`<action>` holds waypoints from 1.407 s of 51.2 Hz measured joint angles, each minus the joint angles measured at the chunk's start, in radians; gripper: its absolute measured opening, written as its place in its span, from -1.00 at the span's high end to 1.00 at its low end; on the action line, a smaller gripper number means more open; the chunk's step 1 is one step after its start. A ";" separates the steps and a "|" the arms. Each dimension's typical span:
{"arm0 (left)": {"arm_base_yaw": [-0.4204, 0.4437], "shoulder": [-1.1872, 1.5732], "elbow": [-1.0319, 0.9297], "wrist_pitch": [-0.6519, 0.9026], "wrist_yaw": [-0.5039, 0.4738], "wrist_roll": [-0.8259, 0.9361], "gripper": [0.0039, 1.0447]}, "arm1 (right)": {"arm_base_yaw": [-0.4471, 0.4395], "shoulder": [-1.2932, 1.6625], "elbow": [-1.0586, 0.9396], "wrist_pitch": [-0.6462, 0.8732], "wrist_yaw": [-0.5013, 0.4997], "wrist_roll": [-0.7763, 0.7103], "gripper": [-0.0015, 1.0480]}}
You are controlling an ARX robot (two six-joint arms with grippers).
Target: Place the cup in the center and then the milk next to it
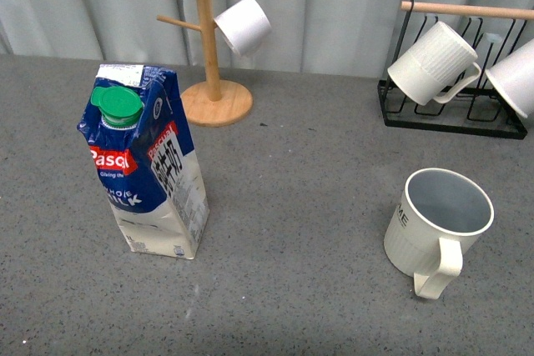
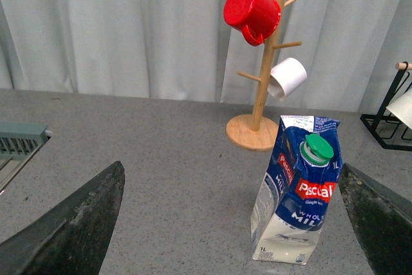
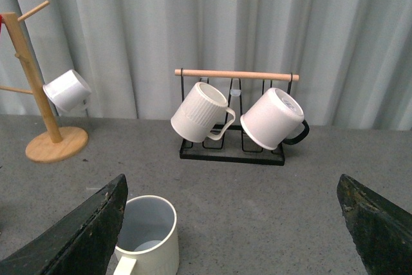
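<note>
Pale pleated curtain point(image 1: 334, 6) behind speckled grey tabletop point(image 1: 292, 206)

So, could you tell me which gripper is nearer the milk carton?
Left: the left gripper faces the milk carton close by; the right gripper faces the cream mug.

The milk carton point(image 1: 148, 174) stands upright on the table point(image 1: 300, 206), at the left and toward the front; the cup point(image 1: 435, 224) stands upright at the right, well apart from it, its handle turned toward the front edge. Behind the carton and slightly to its right, the mug tree point(image 1: 210, 72) stands near the table's back edge; a handleless cup point(image 1: 243, 25) hangs on a peg at its right side, and a mug point(image 2: 251, 12) hangs higher, at its left. Behind the cup, at the back right, a wire rack point(image 1: 467, 10) stands on the table; two mugs sit tilted on it, side by side below its top bar: a ribbed mug point(image 1: 431, 62) on the left, a second mug point(image 1: 516, 77) on the right. A curtain point(image 1: 334, 6) hangs behind it all.
</note>
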 joint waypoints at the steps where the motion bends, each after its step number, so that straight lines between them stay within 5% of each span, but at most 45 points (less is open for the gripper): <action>1: 0.000 0.000 0.000 0.000 0.000 0.000 -0.88 | 0.000 0.000 0.000 0.000 0.000 0.000 -0.82; 72: 0.000 0.000 0.000 0.000 0.000 0.000 -0.88 | 0.000 0.000 0.000 0.000 0.000 0.000 -0.82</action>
